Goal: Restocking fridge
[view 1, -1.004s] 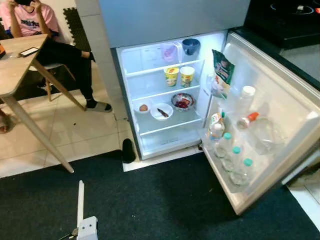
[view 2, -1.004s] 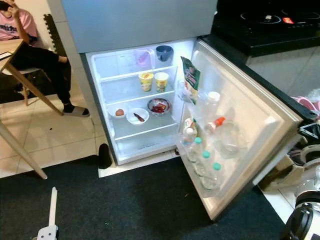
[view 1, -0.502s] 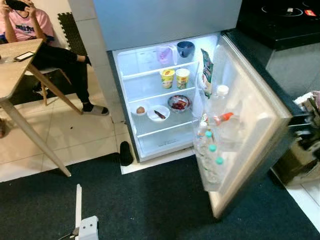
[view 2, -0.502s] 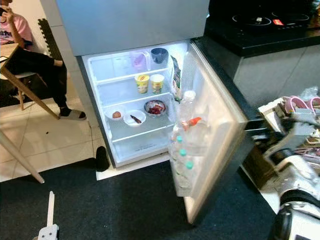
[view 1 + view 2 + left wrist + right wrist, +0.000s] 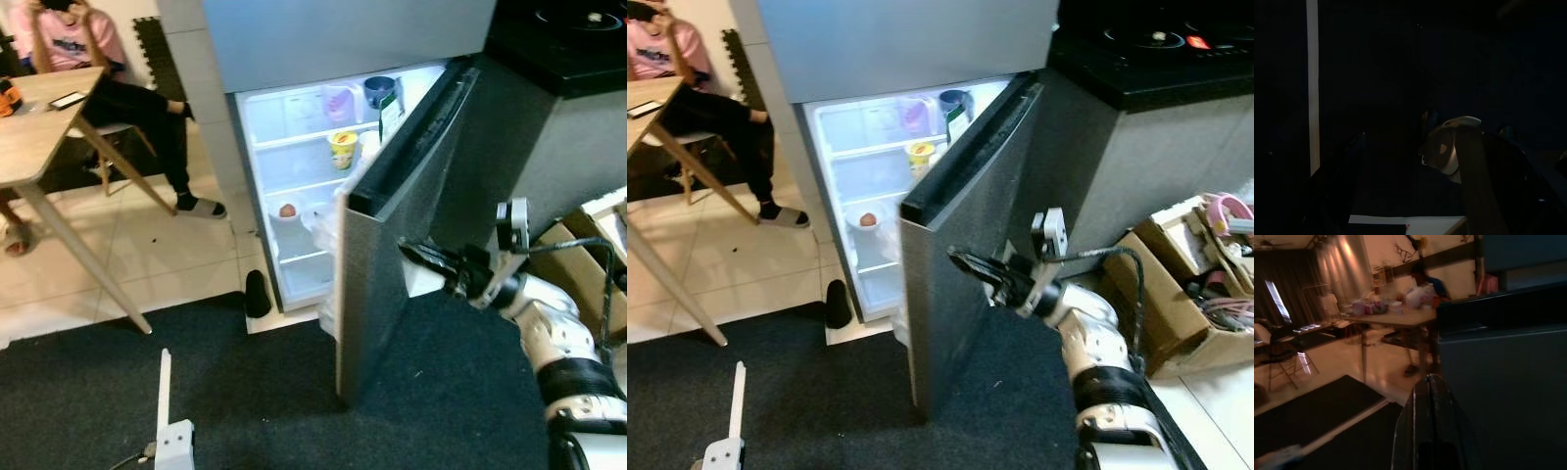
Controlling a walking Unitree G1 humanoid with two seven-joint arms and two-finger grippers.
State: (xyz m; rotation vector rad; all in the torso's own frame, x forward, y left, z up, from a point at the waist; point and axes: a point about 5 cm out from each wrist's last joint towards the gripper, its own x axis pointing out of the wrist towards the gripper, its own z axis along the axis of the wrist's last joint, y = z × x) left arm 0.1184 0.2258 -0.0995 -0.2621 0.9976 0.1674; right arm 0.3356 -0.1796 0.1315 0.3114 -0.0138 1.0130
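The fridge's grey lower door (image 5: 392, 225) stands half closed, its outer face toward me. My right gripper (image 5: 967, 262) reaches in from the right with its black fingers shut and empty, tips against that outer face (image 5: 1508, 382). In the right wrist view the two fingertips (image 5: 1429, 381) lie together. Through the gap the lit shelves show a yellow cup (image 5: 342, 149), a blue cup (image 5: 377, 90), a pink jug (image 5: 338, 101), a green pouch (image 5: 389, 113) on the door and a small dish with an egg (image 5: 287, 211). The left wrist view is nearly black.
A wooden table (image 5: 39, 127) stands at the left with a seated person (image 5: 118, 88) behind it. A black slipper (image 5: 256, 292) lies by the fridge foot, and my left wrist's white camera mount is above the dark carpet. A black counter (image 5: 1156, 59) and cardboard boxes (image 5: 1195, 294) are at the right.
The fridge door has swung from wide open to about half closed. My right arm has come in from the right and now touches the door's outer face. The camera shifted a little.
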